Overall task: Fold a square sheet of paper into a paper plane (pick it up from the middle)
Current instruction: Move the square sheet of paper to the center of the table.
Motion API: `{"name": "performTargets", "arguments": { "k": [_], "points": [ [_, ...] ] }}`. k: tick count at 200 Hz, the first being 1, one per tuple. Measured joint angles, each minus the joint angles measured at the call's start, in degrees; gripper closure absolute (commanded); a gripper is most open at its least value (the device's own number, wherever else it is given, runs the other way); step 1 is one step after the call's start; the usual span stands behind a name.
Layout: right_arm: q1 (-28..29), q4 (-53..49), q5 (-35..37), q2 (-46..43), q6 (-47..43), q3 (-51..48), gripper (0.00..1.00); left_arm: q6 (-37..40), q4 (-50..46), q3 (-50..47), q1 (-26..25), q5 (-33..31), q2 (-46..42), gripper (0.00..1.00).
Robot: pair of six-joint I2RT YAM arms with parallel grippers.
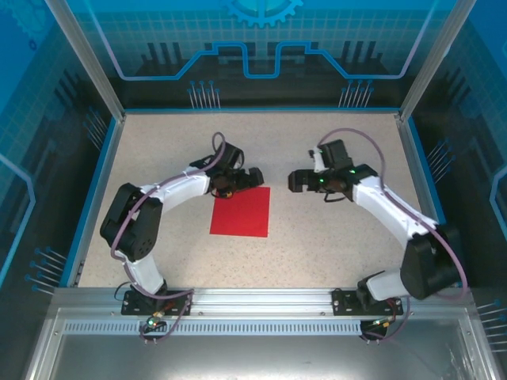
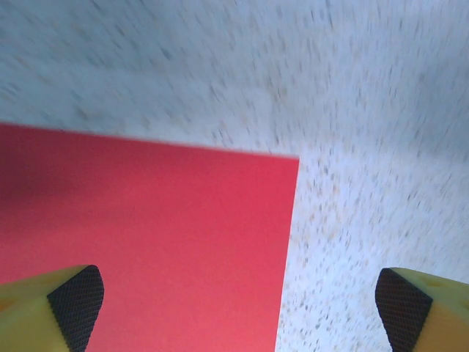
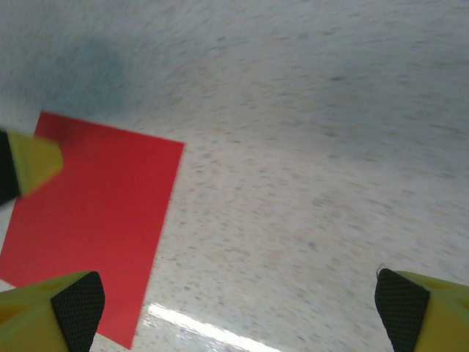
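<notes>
Getting set for the first grab, nothing folded yet.
One square sheet of paper (image 1: 240, 211) lies flat on the table (image 1: 317, 245), uncreased. Two grippers: left gripper (image 1: 252, 177) hangs over the sheet's far edge, jaws spread wide, one pad (image 2: 75, 304) above red, one past the edge; right gripper (image 1: 293, 181) sits off the sheet's far right corner, also wide, empty. Blurry wrist view, so probably not touching. Next move: come to the sheet's middle and pinch it.
</notes>
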Motion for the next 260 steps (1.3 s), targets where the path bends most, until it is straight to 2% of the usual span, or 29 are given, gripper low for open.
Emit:
{"name": "performTargets", "arguments": {
  "k": [29,43,58,96,112,131,146,181,222,260],
  "points": [
    [8.4,0.4,0.2,12.1,0.5,9.5,0.03,-1.2,-0.2,-0.6,6.8,0.3,-1.6,0.01],
    [11.5,0.7,-0.3,17.9,0.9,14.3,0.08,-2.0,-0.1,-2.2,9.4,-0.3,-3.3,0.01],
    [14.3,0.7,-1.1,24.1,2.2,19.5,0.17,-3.0,0.0,-4.8,12.1,-1.2,-5.7,0.01],
    [20.1,0.9,-2.3,35.4,6.3,26.9,0.21,-4.5,-0.3,-9.9,19.4,-2.5,-11.1,0.01],
    [22.9,0.5,-2.8,37.2,8.2,27.7,0.27,-4.5,-0.9,-10.5,22.4,-2.5,-12.1,0.01],
    [26.9,-0.3,-3.0,39.0,10.1,30.2,0.41,-4.2,-1.2,-11.1,25.4,-2.4,-13.1,0.01],
    [29.3,-0.6,-3.1,40.7,11.9,32.9,0.44,-3.8,-1.4,-11.6,26.9,-2.4,-14.1,0.01],
    [31.1,-1.7,-3.3,44.3,13.2,37.2,0.44,-3.2,-1.5,-12.5,28.0,-2.2,-15.5,0.01],
    [31.1,-3.8,-3.5,46.2,12.7,37.6,0.42,-3.1,-1.4,-12.9,28.0,-1.1,-15.5,0.01],
    [30.6,-1.3,-5.1,41.4,8.5,29.0,0.39,-3.1,-1.3,-13.6,28.0,-0.4,-15.4,0.01]
  ]
}}
